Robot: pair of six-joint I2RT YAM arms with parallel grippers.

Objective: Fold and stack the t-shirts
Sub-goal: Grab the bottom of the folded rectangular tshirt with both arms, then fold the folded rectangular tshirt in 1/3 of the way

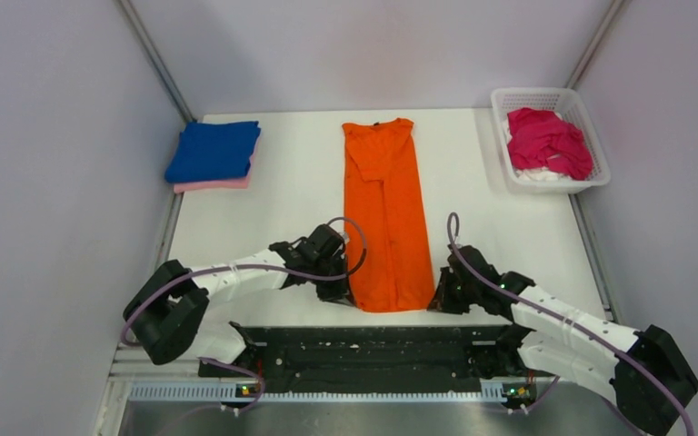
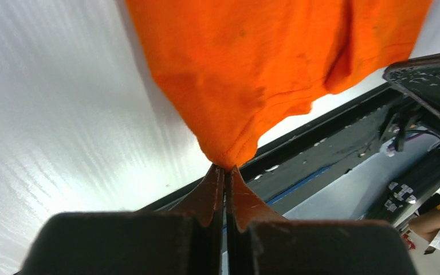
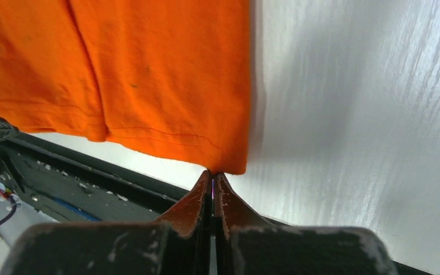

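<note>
The orange t-shirt [image 1: 387,213] lies as a long narrow strip down the middle of the table, collar at the far end. My left gripper [image 1: 344,292] is shut on its near left hem corner [image 2: 227,156]. My right gripper [image 1: 437,300] is shut on its near right hem corner [image 3: 229,163]. A folded royal blue t-shirt [image 1: 213,150] lies on a folded pale pink t-shirt [image 1: 214,184] at the far left. A crumpled magenta t-shirt [image 1: 550,141] sits in the basket.
The white lattice basket [image 1: 600,162] stands at the far right and also holds some white cloth. The black base rail [image 1: 363,350] runs along the near table edge just behind both grippers. Grey walls close the sides.
</note>
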